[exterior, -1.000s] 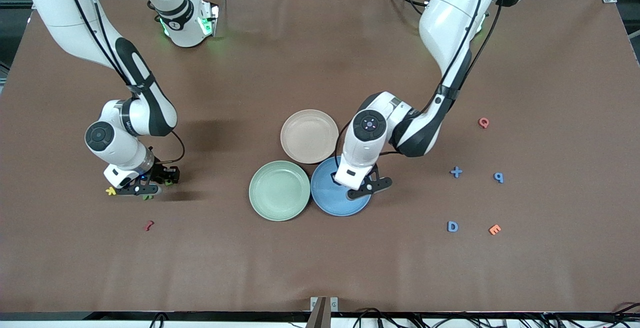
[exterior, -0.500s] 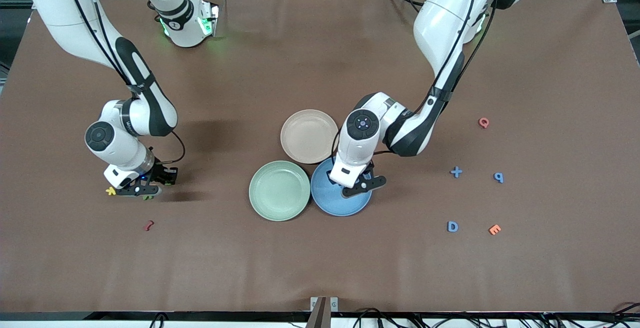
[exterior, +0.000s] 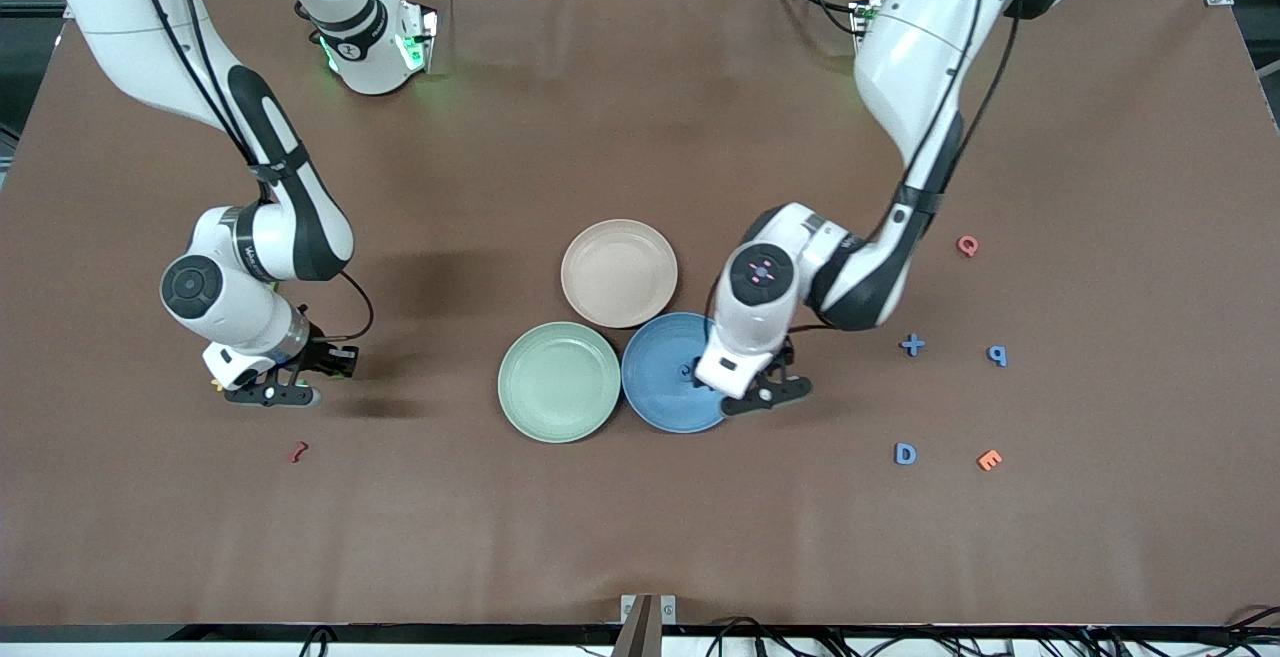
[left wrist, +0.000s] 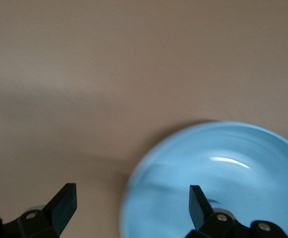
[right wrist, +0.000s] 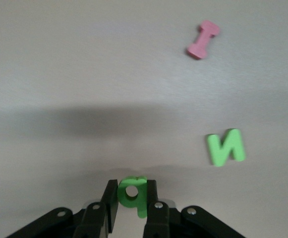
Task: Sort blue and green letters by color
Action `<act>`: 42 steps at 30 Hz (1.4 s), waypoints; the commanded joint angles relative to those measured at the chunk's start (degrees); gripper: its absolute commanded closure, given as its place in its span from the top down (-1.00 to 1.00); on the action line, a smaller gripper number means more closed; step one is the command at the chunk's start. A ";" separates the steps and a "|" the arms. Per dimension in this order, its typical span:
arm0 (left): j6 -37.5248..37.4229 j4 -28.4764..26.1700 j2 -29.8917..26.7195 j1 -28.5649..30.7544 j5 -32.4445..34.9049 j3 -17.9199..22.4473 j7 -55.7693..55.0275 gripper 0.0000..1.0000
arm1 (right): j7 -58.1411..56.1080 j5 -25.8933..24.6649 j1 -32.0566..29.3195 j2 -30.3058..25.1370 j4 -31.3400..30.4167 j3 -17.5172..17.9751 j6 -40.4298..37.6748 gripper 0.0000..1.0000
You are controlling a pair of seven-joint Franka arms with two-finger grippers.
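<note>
My right gripper [right wrist: 132,191] is shut on a green P-like letter [right wrist: 132,194], held just above the table near the right arm's end [exterior: 268,394]. A green N [right wrist: 225,147] lies flat on the cloth beside it. My left gripper [left wrist: 131,199] stands open and empty over the rim of the blue plate [left wrist: 233,168], at the side toward the left arm's end [exterior: 765,397]. A small blue piece [exterior: 686,371] lies in the blue plate [exterior: 655,392]. A blue plus [exterior: 912,344], blue P [exterior: 997,355] and blue D [exterior: 905,453] lie toward the left arm's end.
A green plate [exterior: 560,382] touches the blue one, and a beige plate [exterior: 619,273] sits farther from the front camera. A pink Q [exterior: 967,245] and orange E [exterior: 989,459] lie among the blue letters. There is a dark red letter [exterior: 297,452] and a yellow letter [right wrist: 203,39] by my right gripper.
My left gripper has opened and slid from over the blue plate's middle to its rim toward the left arm's end. My right gripper has shut on the green letter and shifted slightly.
</note>
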 commanded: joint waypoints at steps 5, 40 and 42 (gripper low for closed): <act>-2.31 -15.50 -14.68 11.93 0.73 -1.83 16.42 1.00 | 18.08 -0.05 8.51 -0.65 7.47 -0.06 -8.65 -1.00; 17.73 -34.41 -16.99 29.08 -4.55 -5.78 -3.67 1.00 | 52.19 -0.49 25.83 11.39 21.01 -0.15 -8.48 0.58; 17.73 -34.41 -16.46 29.08 -4.45 -5.78 -4.47 1.00 | 52.46 -0.49 25.83 11.48 21.54 -0.15 -8.56 1.00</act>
